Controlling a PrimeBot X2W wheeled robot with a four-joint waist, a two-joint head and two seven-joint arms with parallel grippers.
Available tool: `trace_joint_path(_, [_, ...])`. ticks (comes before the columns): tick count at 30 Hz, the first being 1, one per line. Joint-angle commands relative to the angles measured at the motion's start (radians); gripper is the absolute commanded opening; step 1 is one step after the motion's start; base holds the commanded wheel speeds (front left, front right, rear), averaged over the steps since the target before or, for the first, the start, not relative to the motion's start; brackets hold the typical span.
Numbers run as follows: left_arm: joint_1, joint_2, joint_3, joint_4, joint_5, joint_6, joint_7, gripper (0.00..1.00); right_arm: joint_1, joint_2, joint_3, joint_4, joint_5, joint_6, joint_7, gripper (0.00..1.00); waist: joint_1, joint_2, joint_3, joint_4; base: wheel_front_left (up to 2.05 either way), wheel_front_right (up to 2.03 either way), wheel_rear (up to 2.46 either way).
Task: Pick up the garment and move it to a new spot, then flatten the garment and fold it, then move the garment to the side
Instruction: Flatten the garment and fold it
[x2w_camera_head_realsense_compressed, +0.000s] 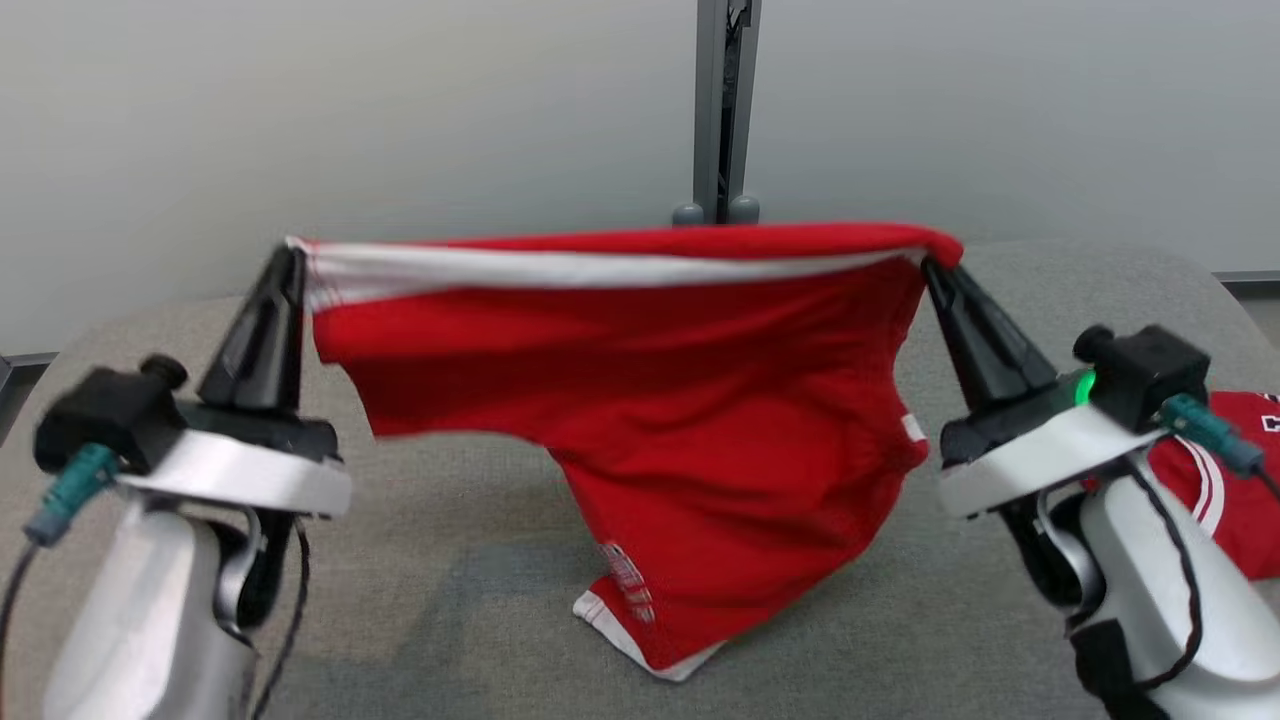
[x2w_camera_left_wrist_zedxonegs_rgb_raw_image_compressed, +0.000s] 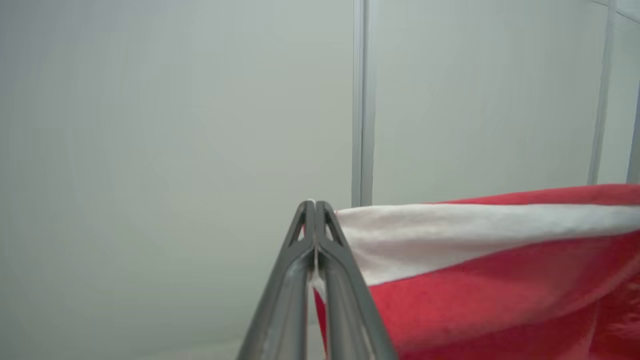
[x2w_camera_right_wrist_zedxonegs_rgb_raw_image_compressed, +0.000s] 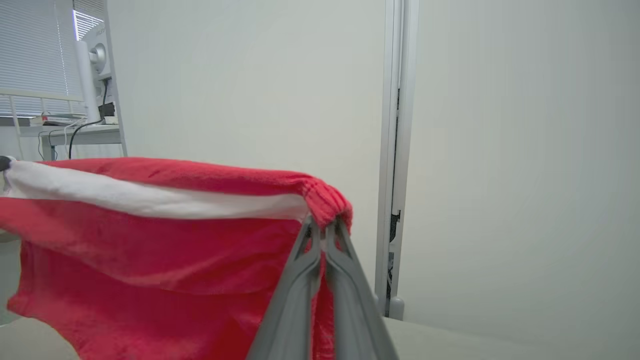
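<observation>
A red garment with a white band along its top edge hangs stretched between my two grippers above the grey table. My left gripper is shut on its left top corner, and the left wrist view shows the white band beside the closed fingers. My right gripper is shut on the right top corner, where red ribbed cloth bunches over the fingertips. The garment's lowest corner, with white trim, touches the table.
Another red and white garment lies at the table's right edge, partly behind my right arm. A grey post stands against the pale wall behind the table. A desk with cables shows far off in the right wrist view.
</observation>
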Motion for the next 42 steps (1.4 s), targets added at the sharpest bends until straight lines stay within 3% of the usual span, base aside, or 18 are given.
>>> trace_joint_path(1, [-0.03,0.013,0.002,-0.015,0.004,-0.001,-0.001,0.0,-0.021,-0.013,-0.006,-0.009,0.012,0.0,-0.004,0.0,0.0,0.0,0.0,-0.003,0.0,0.0,0.0])
trace_joint_path(6, [-0.173,0.085,-0.008,-0.058,0.029,-0.001,-0.001,0.0,-0.137,-0.058,-0.01,-0.054,0.033,0.0,-0.004,0.0,0.0,0.0,0.028,-0.011,0.0,0.0,0.0])
trace_joint_path(10, [-0.3,0.102,-0.045,-0.014,0.046,-0.001,-0.001,0.0,-0.248,-0.081,-0.013,-0.032,0.016,0.0,-0.004,0.0,0.0,0.0,0.103,-0.006,0.0,0.0,0.0])
trace_joint_path(17, [-0.613,0.078,-0.089,0.114,0.157,0.021,0.0,0.0,-0.536,-0.085,-0.036,0.094,-0.102,0.0,-0.003,0.0,0.0,0.0,0.315,0.02,0.0,0.0,0.0])
trace_joint_path(20, [-0.746,0.072,-0.083,0.166,0.2,0.038,0.0,0.0,-0.667,-0.056,-0.109,0.147,-0.139,0.0,-0.003,0.0,0.0,0.0,0.378,0.031,0.0,0.0,0.0])
trace_joint_path(25, [-0.897,0.053,-0.043,0.13,0.237,0.073,0.0,0.0,-0.811,-0.029,-0.219,0.174,-0.232,-0.001,-0.002,0.0,0.0,0.0,0.453,0.051,0.0,0.0,0.0])
trace_joint_path(32, [-0.756,0.0,-0.028,0.147,0.223,0.051,-0.001,0.0,-0.695,-0.026,-0.169,0.254,-0.231,-0.001,-0.002,0.0,0.0,0.0,0.466,0.071,0.0,0.0,0.0])
trace_joint_path(38, [-0.476,-0.092,-0.001,0.197,0.186,0.04,-0.001,0.0,-0.434,-0.037,-0.045,0.274,-0.135,0.0,-0.002,0.0,0.0,0.0,0.439,0.087,0.0,0.0,0.0])
trace_joint_path(42, [-0.327,-0.127,0.025,0.212,0.165,0.038,-0.001,0.0,-0.293,-0.041,-0.015,0.251,-0.07,0.0,-0.002,0.0,0.0,0.0,0.404,0.082,0.0,0.0,0.0])
